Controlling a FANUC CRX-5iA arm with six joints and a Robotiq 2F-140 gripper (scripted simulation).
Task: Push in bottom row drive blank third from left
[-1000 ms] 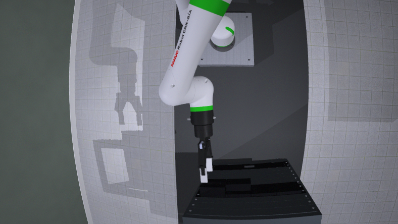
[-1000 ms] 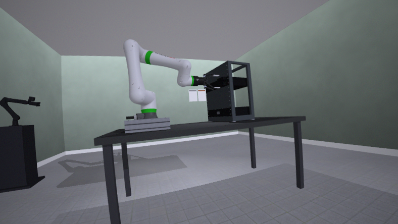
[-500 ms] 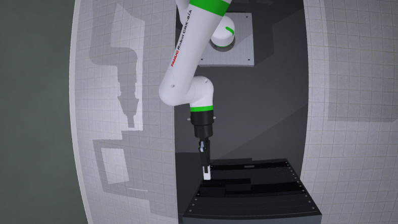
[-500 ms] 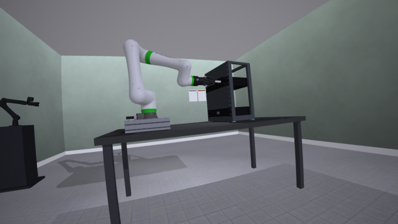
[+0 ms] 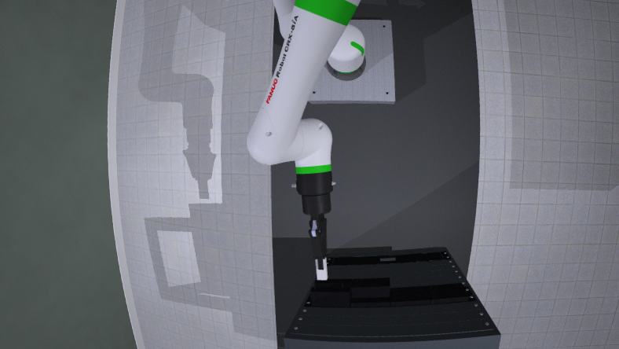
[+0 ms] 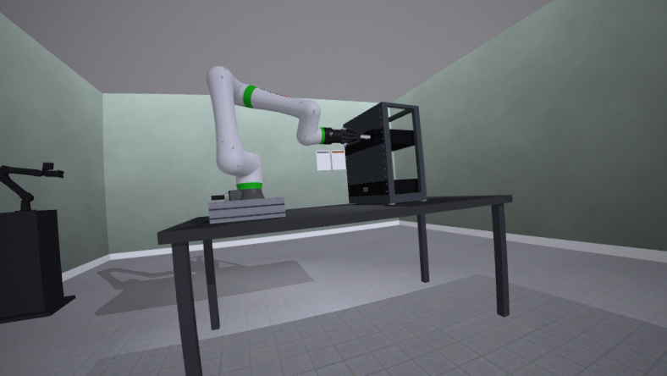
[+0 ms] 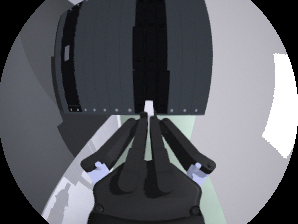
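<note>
The black open-frame rack [image 6: 383,154] stands upright on the right part of the dark table [image 6: 327,214]; it also shows from above in the overhead view [image 5: 390,295] and in the wrist view [image 7: 140,50]. Its dark front panels face the arm; I cannot make out single drive blanks. My gripper [image 6: 365,137] is shut with nothing between the fingers. Its white fingertips [image 5: 320,270] sit at the rack's front face, high up near the left side. In the wrist view the fingertips [image 7: 149,107] meet just at the rack's near edge.
The arm's grey base plate [image 6: 246,209] sits on the table's left part. Two white sheets [image 6: 330,159] hang on the back wall behind the rack. A black pedestal with a small arm [image 6: 25,251] stands on the floor at far left.
</note>
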